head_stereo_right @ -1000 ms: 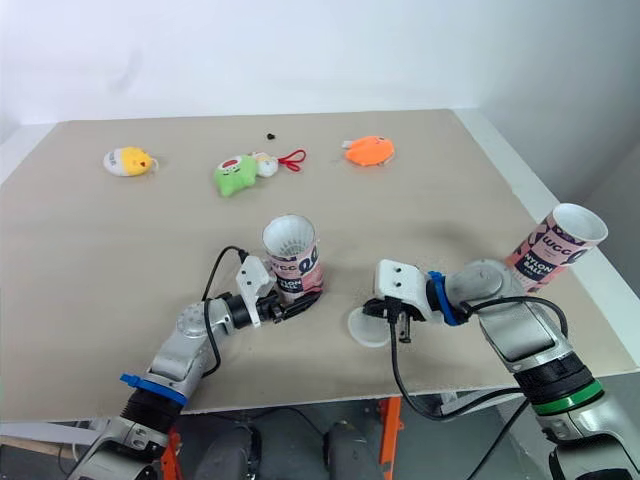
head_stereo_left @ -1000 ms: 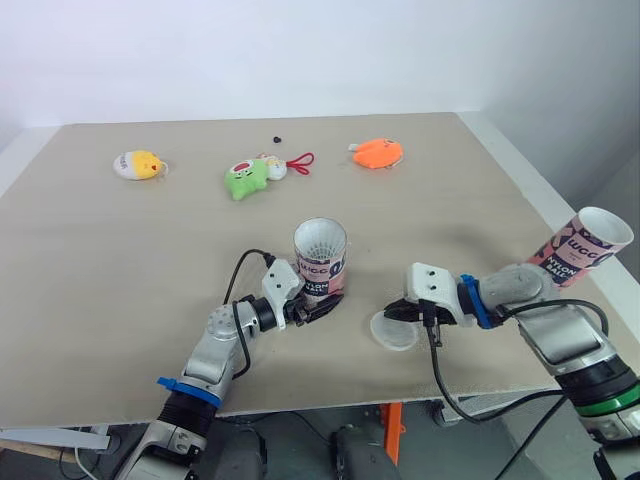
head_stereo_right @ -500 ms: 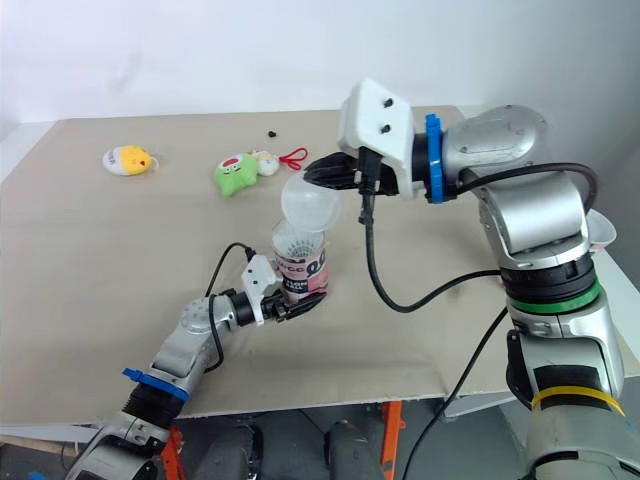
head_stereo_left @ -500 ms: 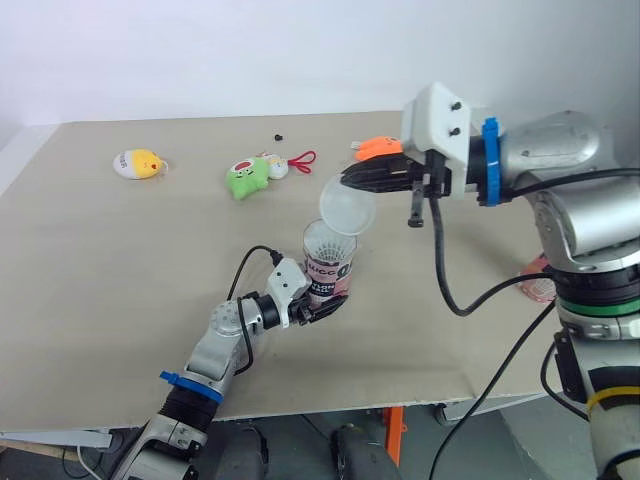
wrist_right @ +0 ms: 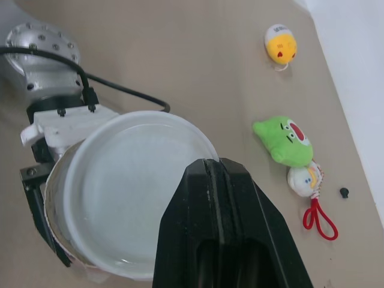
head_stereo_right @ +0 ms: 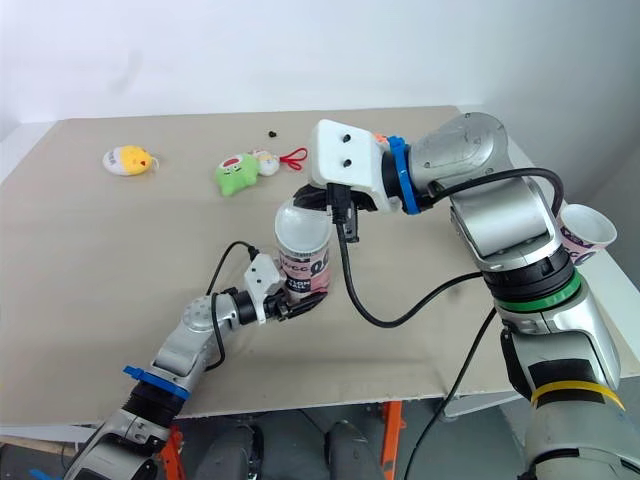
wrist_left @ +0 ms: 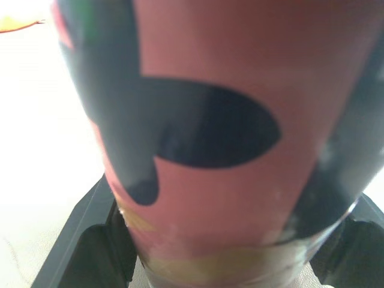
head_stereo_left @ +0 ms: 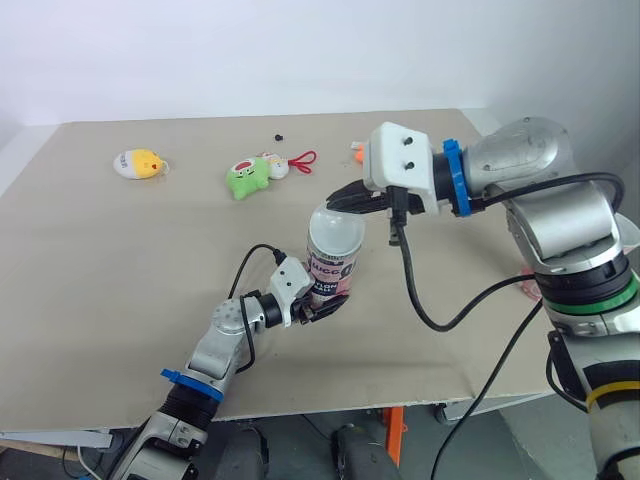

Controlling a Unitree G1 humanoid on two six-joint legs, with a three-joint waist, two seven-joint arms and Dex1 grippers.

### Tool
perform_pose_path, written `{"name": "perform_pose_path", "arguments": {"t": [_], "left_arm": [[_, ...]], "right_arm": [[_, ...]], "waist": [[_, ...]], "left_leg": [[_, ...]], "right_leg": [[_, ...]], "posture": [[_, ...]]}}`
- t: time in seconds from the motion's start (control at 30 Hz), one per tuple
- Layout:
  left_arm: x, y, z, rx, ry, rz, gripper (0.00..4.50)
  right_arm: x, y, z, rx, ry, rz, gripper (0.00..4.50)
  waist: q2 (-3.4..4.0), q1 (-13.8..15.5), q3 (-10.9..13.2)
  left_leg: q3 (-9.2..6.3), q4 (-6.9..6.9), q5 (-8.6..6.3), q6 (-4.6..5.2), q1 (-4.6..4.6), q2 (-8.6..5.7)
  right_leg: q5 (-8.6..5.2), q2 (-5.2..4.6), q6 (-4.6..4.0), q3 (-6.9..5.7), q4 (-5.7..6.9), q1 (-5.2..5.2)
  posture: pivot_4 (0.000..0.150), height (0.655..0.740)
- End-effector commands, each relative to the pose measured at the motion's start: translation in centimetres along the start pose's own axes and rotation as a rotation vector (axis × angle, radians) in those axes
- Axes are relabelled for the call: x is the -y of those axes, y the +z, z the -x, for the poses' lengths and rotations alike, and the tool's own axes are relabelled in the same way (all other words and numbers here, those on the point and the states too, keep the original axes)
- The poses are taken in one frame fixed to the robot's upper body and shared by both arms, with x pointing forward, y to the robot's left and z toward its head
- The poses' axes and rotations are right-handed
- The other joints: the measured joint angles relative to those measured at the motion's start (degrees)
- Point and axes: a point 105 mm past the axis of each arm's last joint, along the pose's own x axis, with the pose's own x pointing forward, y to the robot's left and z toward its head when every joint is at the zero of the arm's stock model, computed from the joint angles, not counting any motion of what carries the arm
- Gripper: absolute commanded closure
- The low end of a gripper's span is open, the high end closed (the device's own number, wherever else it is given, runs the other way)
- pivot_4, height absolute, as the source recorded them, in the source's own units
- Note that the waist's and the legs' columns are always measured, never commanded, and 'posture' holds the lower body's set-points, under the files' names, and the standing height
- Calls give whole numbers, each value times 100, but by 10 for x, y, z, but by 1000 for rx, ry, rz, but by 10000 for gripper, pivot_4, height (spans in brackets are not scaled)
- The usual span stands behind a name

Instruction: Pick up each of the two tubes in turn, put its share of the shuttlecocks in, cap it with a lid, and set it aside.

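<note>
Right wrist view: lid (wrist_right: 129, 192) on tube (head_stereo_left: 329, 272), R pincer (wrist_right: 210, 164) pinching lid; L pincer (head_stereo_left: 318, 303) gripping tube.

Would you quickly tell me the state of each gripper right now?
Left gripper: shut on the tube.
Right gripper: shut on the lid, over the tube's mouth.

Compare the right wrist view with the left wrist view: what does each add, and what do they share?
The right wrist view adds the translucent lid lying over the mouth of the tube, pinched at its rim by the right gripper. It also adds a yellow toy, a green toy and a white toy with a red loop farther off on the table. The left wrist view adds the tube's pink and black printed wall up close. Both share the tube, clamped by the left gripper.
</note>
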Motion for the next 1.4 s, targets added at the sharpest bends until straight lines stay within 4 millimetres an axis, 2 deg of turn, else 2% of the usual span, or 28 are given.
{"name": "perform_pose_path", "arguments": {"t": [0.03,0.47,0.73,0.93,1.4], "left_arm": [[6,-30,5,-117,-5,53,15254],[9,-32,4,-123,-15,55,15254],[9,-32,4,-125,-15,56,15254],[9,-32,5,-126,-16,57,15254],[9,-32,5,-130,-20,63,15254]], "right_arm": [[-1,8,4,-10,6,63,44629],[-8,9,4,-36,34,109,44629],[-20,-5,-8,-74,60,124,44629],[-22,-7,-11,-81,62,135,44629],[7,10,6,-60,-57,194,44629]], "waist": [[0,0,0],[0,2,0],[0,3,-1],[0,1,-2],[1,2,-1]], "left_leg": [[0,-1,0,0,0,0],[-2,-5,-1,-1,-7,-7],[-6,-13,-1,0,-16,-6],[-5,-14,-1,0,-20,-6],[-5,-15,-1,0,-23,-6]], "right_leg": [[0,0,0,0,0,0],[-6,-10,3,-3,-15,2],[6,-13,19,-12,-43,4],[16,-16,26,-13,-60,6],[17,-18,22,-17,-64,5]], "posture": [[1500,7400],[1500,7400],[1500,7400],[1500,7400],[1500,7400]]}}
